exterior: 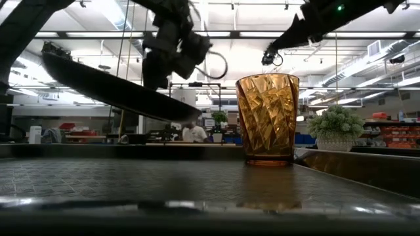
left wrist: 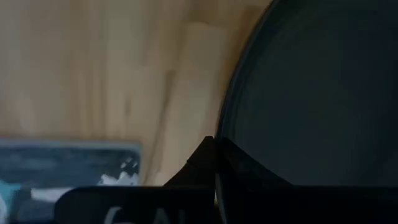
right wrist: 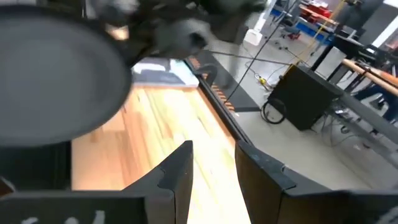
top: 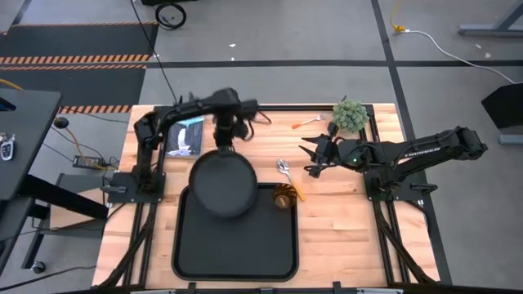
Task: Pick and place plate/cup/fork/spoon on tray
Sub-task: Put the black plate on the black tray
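Left pincer [top: 222, 140] clenching the far rim of the round matte black plate [top: 222, 183], carrying it tilted in the air above the large black rectangular tray [top: 237, 249]. In the low view, plate hanging clear of the tray floor, lower edge pointing toward the small translucent amber-orange cup [exterior: 267, 118], not touching it. Cup already standing upright in the tray's far right corner, just beside the plate's right edge.

Judging the step in hand: lowering the plate onto the tray. Doing it well likely means:
- levelling the plate before descent, so the low edge is not catching the tray rim
- keeping well clear of the cup, shifting away from it toward the tray's open middle
- releasing only once the plate is resting flat

Right pincer [top: 312, 155] hovering released over the light wooden counter [top: 343, 233], beyond the cup. Small silver-bowled spoon with yellowish handle [top: 288, 175] lying on the counter between right pincer and cup. Small reddish-handled fork [top: 307, 122] lying farther off near a green potted plant [top: 350, 114]. Both awaiting pickup.
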